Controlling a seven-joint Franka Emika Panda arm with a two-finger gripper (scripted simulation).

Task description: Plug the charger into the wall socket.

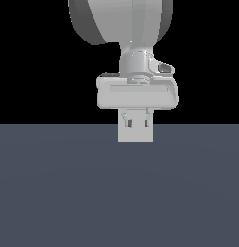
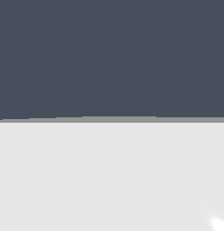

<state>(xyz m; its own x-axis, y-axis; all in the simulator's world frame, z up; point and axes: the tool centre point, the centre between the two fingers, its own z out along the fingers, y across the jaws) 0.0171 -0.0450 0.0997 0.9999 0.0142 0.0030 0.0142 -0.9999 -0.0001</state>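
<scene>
From the exterior view I see the arm hanging straight down over the grey desk [image 1: 54, 193], its white gripper [image 1: 136, 121] low and close to the surface. Directly below the gripper's wide body is a white square shape [image 1: 135, 134] whose lower edge hangs above the desk; two short dark slots show on its upper part, just beneath the fingers [image 1: 125, 117]. I cannot tell whether this white shape is the charger, the wall socket, or one in front of the other, since they share the same colour and no edge separates them.

The fingers reach down onto the top of that white shape and stand apart, but I cannot tell whether they are clamped on it or only beside it.

In the wrist view, a flat, plain white surface [image 2: 109, 176] fills the half of the picture nearer the camera, with a thin grey edge where it meets the dark desk [image 2: 109, 54] beyond. No fingers show there.
</scene>
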